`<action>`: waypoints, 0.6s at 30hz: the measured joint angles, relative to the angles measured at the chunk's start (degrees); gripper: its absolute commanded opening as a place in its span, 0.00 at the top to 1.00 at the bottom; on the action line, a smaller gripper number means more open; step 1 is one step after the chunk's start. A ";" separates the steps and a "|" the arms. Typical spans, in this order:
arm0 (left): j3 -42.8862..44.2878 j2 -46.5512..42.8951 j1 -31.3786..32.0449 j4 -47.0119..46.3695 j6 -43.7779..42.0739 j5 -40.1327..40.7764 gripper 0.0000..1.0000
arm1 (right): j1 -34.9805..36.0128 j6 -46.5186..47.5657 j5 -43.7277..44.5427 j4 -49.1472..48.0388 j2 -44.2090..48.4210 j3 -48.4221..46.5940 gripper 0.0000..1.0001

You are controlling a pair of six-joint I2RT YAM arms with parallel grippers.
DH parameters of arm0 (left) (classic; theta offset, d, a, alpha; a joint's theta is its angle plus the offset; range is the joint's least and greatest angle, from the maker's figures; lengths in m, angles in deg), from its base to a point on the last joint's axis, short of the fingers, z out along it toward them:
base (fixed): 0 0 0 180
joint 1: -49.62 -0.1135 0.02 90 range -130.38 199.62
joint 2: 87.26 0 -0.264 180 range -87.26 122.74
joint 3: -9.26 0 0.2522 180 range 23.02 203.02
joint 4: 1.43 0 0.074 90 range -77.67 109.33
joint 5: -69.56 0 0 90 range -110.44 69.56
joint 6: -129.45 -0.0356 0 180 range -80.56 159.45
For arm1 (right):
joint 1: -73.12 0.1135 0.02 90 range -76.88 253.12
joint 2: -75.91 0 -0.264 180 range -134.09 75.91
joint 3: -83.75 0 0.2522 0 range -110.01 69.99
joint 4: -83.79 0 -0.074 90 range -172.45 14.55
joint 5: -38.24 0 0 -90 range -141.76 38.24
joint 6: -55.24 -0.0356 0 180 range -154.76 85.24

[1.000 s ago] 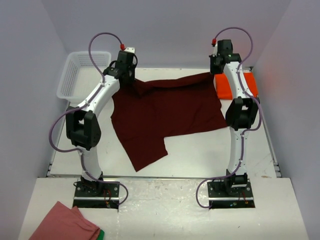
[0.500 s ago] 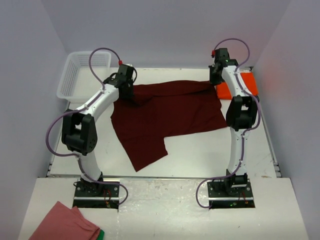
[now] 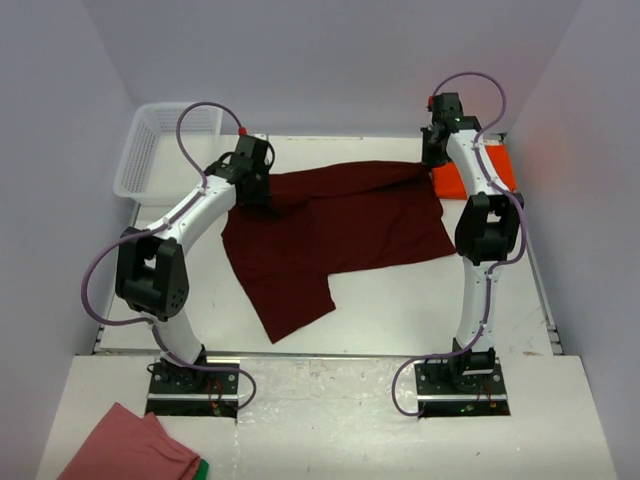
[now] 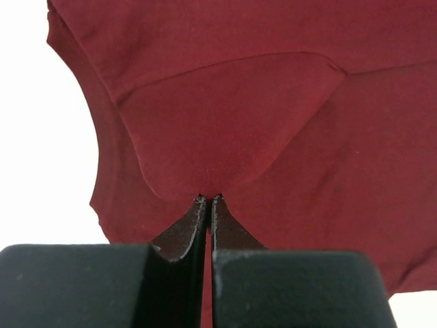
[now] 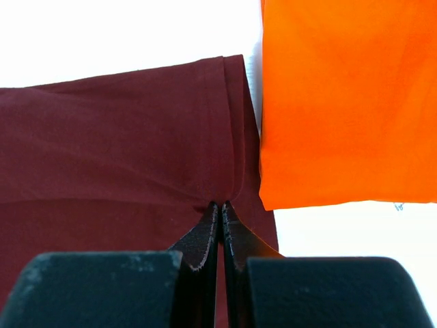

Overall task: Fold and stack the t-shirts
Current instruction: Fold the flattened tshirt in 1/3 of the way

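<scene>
Maroon fabric t-shirt (image 3: 340, 230) lies spread on a white table (image 3: 400, 310), its far edge pinched by the left gripper (image 4: 209, 198) and right gripper (image 5: 220, 203). Bright orange folded t-shirt (image 5: 341, 102) lies beside it.

White table (image 3: 390, 310) under plain pale walls. White lattice basket (image 3: 150, 150) upright at the table's far left corner, against the left wall. Off the table, on the pale ledge (image 3: 330, 420) before its near left corner: crumpled salmon-pink cloth (image 3: 125, 452), green edge (image 3: 201, 467) showing.
</scene>
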 measured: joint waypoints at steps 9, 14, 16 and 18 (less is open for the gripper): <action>-1.05 -2.89 0.00 -1.49 0.15 -5.14 0.97 | 0.00 0.00 0.04 0.15 0.00 -0.28 1.00; -4.66 -3.45 0.26 -2.08 0.85 -3.13 0.97 | 0.00 0.00 0.02 0.13 0.00 -0.39 1.00; -7.28 -2.82 0.57 -2.19 1.68 -1.27 0.91 | 0.00 0.00 0.00 0.13 0.00 -0.39 1.00; -10.10 -1.88 1.05 -2.14 2.29 -0.37 0.75 | 0.04 0.00 -0.02 0.15 0.00 -0.39 1.00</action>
